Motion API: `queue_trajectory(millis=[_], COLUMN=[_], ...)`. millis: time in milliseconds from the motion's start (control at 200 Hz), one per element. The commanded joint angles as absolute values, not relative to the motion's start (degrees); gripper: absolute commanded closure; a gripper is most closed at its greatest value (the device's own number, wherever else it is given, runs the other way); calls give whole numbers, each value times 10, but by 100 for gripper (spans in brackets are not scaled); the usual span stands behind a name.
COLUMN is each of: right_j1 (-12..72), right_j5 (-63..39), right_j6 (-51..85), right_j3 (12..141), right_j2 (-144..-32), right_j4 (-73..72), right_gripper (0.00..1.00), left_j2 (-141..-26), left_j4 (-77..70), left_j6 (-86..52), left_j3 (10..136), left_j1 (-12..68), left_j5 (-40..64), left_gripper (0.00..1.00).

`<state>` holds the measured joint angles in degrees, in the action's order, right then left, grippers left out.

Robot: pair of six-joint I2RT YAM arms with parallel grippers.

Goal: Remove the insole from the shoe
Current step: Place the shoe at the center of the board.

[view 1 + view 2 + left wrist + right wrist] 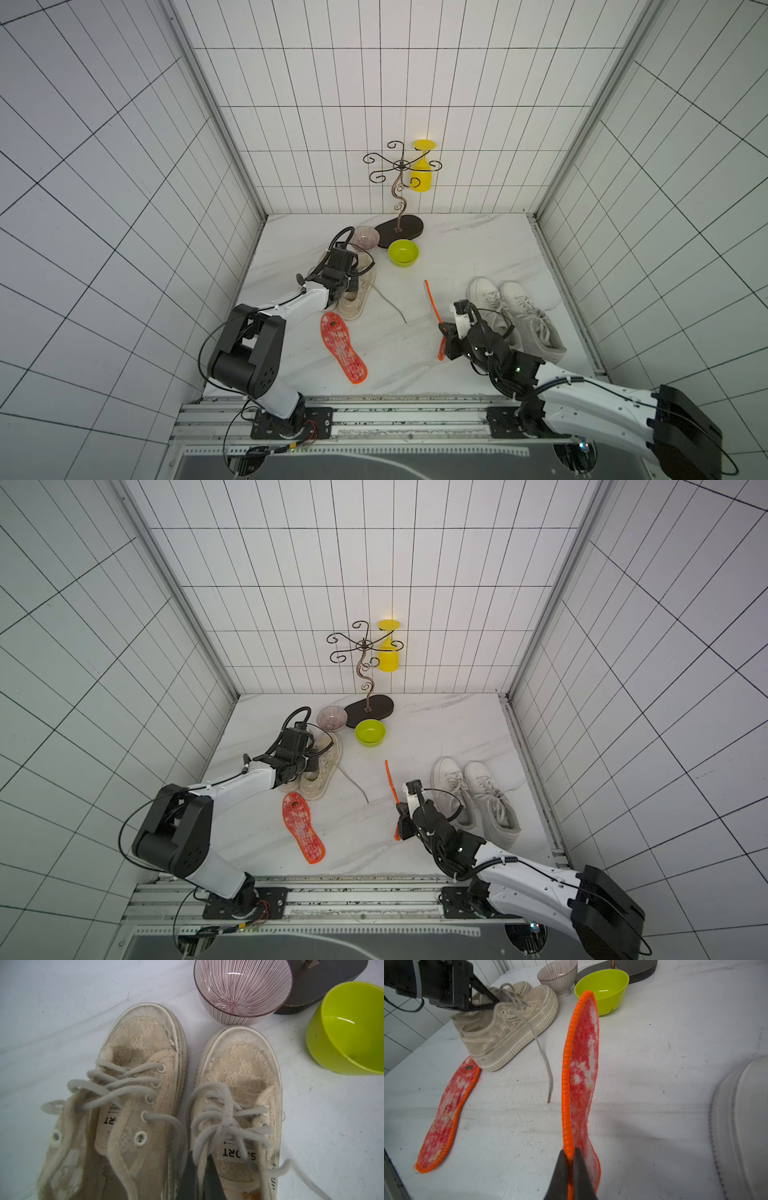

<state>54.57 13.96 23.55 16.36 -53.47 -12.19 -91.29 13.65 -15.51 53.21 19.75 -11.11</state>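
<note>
Two beige lace shoes (359, 297) (239, 1076) stand side by side at the table's left. My left gripper (352, 286) (199, 1155) is shut on the rim of the shoe (508, 1028) nearer the centre, by its laces. An orange-edged red insole (432, 303) (583, 1064) hangs on edge above the middle of the table, clear of the shoes. My right gripper (445, 332) (570, 1151) is shut on its orange border. A second matching insole (343, 347) (446, 1109) lies flat on the table beside the shoes' heels.
A striped bowl (365, 237) and a green bowl (403, 252) sit just beyond the shoes' toes. Behind them stands a dark-based metal rack (399, 226) with a yellow glass (422, 174) hanging on it. A pair of white sneakers (515, 316) lies next to my right arm.
</note>
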Motion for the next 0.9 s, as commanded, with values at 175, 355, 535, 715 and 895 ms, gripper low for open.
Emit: queue_trajectory(millis=[175,355,535,715,895], right_j1=[614,643,687,698,704], right_j5=[127,130,167,200,177], right_j6=[173,157,138,155,142], right_j3=[298,365,441,505,576], right_j2=[-632,-716,-813,-908,-995], right_j4=[-80,-65,-30,13,41], right_gripper=[100,100,100,100,100], left_j2=[-936,-891,-785,-674,-595], left_j4=[104,117,110,82,42], left_j6=[-179,-208,-271,-287,-270], left_j3=[564,551,502,445,399], left_j1=[189,189,189,189,189], left_j5=[-121,-85,-63,-81,-100], left_gripper=[94,62,45,34,30])
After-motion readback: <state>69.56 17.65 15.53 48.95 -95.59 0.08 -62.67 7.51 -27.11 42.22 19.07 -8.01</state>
